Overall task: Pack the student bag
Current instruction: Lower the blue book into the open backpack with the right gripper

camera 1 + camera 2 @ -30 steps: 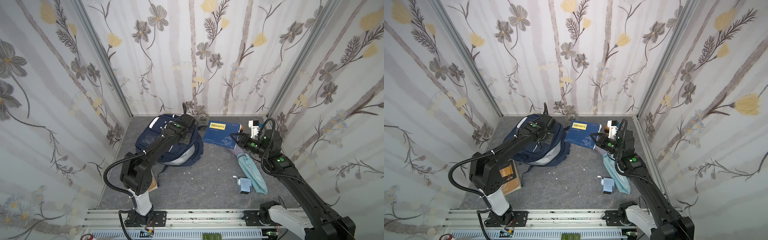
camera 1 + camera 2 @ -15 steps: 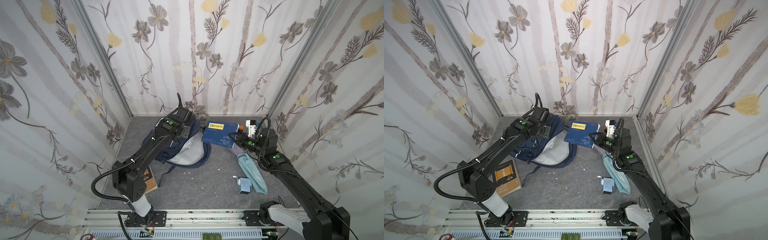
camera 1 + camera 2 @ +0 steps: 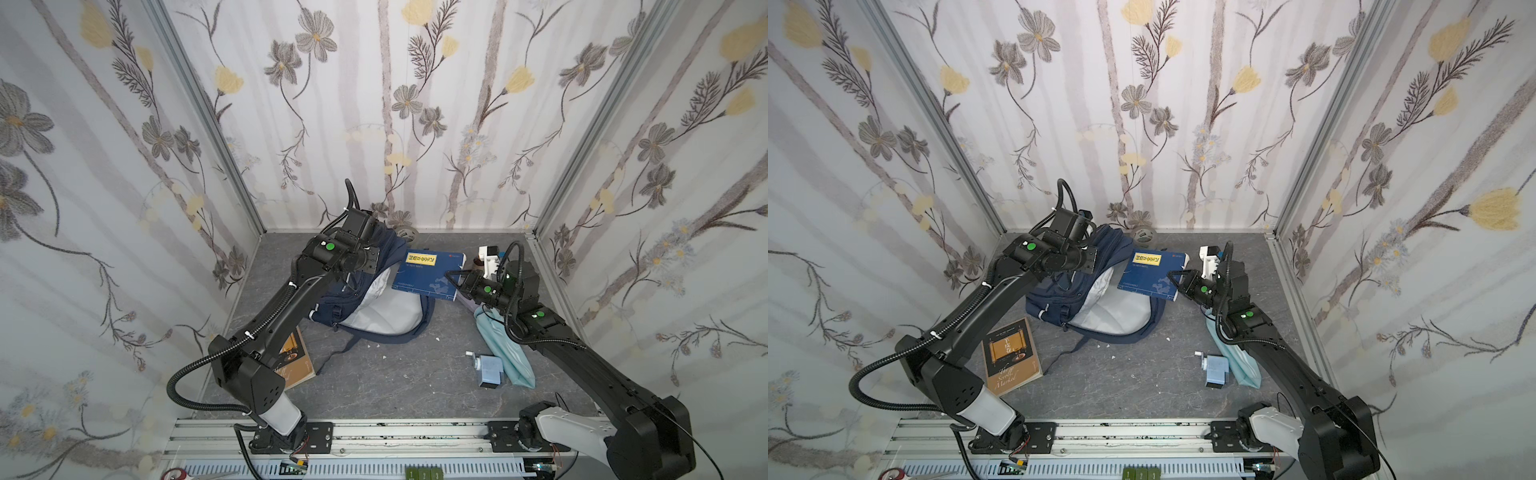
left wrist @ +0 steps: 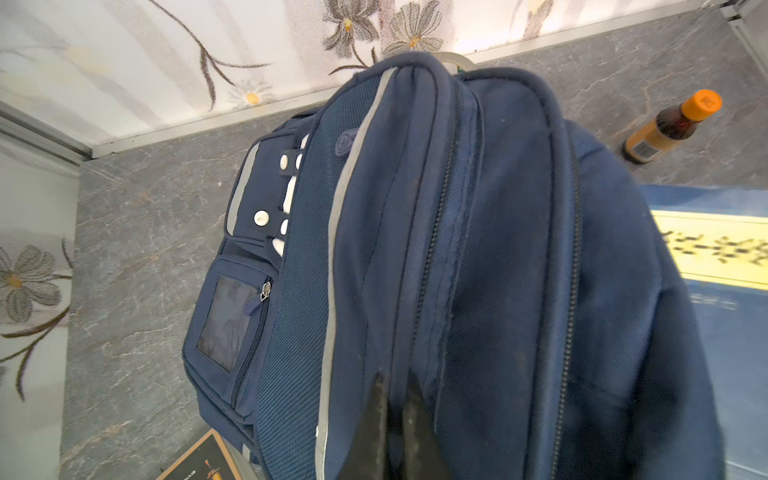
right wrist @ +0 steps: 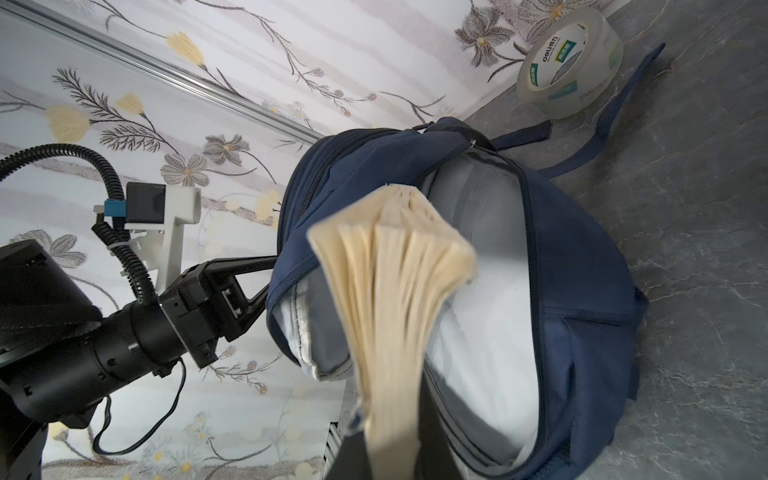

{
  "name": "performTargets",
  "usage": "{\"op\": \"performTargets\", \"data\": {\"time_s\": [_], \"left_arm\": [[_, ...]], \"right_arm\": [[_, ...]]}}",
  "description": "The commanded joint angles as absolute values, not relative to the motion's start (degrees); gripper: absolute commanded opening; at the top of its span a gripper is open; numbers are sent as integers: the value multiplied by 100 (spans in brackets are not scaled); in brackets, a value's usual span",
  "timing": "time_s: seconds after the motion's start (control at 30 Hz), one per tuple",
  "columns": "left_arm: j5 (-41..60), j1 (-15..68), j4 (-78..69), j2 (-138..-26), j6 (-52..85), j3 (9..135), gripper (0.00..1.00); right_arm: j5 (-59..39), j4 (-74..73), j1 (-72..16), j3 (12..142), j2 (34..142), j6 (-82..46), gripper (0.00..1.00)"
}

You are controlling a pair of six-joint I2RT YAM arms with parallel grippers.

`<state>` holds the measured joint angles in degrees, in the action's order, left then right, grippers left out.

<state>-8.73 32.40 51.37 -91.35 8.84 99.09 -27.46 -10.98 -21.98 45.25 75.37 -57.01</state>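
Observation:
The student bag lies at the back of the grey floor, navy, its main mouth gaping and the pale lining showing. My left gripper is shut on a fold of the bag's upper panel, holding it raised. My right gripper is shut on the edge of a blue book. The book hangs tilted at the bag's mouth, its cream pages fanned out towards the lining.
A brown book lies front left beside the left arm. A tape roll stands by the back wall behind the bag. A teal pouch and a small blue box lie under the right arm. A brown bottle lies right of the bag.
The left gripper has pulled the bag's upper panel up and back, widening the mouth. The right gripper has lifted the blue book off the floor and carried it left to the opening.

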Motion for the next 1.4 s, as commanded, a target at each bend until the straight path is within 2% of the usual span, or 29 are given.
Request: {"op": "performTargets", "data": {"time_s": [0.0, 0.2, 0.47, 0.63, 0.77, 1.03, 1.37], "left_arm": [[-673, 3249, 4690, -8982, 1153, 9833, 0], [-755, 3246, 4760, -8810, 1204, 9767, 0], [-644, 3248, 4621, -8675, 1204, 9648, 0], [-467, 3242, 4665, -8733, 1196, 9753, 0], [-361, 3243, 4737, -8739, 1135, 9868, 0], [-173, 3236, 4740, -8600, 1195, 9883, 0], [139, 3237, 4612, -8464, 1301, 9765, 0]], "right_arm": [[-2492, -2012, -2323, 4368, 7713, -6212, 0], [-2407, -2514, -2574, 4333, 8173, -6547, 0], [-1832, -3594, -3037, 4138, 8958, -7375, 0], [-2004, -4243, -3284, 4806, 10050, -7761, 0], [-1773, -4497, -3487, 5265, 10679, -7883, 0], [-1435, -4692, -3680, 6165, 11904, -8314, 0], [-826, -4162, -3861, 6905, 12701, -8354, 0]]}}
